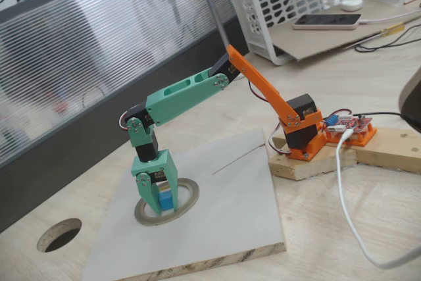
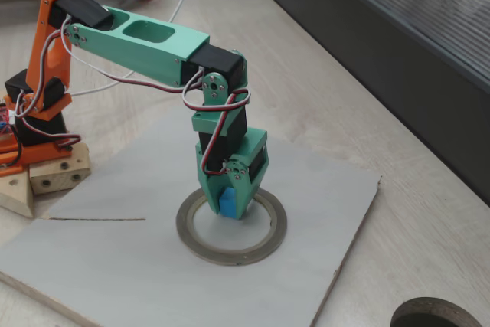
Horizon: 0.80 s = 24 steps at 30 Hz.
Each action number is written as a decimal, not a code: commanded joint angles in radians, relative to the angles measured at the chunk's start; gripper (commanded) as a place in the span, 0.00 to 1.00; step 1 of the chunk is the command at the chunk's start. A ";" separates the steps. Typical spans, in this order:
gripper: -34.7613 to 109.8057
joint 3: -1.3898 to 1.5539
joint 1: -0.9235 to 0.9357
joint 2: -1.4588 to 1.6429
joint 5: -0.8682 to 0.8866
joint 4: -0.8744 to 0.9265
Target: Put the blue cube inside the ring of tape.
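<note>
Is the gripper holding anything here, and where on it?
Yes: the gripper clamps the blue cube by two opposite side faces, fingers pointing down over the opening of the ring of tape.

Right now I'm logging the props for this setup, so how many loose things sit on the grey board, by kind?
Blue cube, between the fingers: 1
Ring of tape, lying flat around them: 1
Total: 2
</note>
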 commanded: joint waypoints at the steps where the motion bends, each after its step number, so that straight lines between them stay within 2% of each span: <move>1: 0.33 0.011 -0.006 0.028 0.006 0.012; 20: 0.33 0.012 -0.006 0.029 0.015 0.017; 24: 0.36 0.011 -0.005 0.029 0.017 0.018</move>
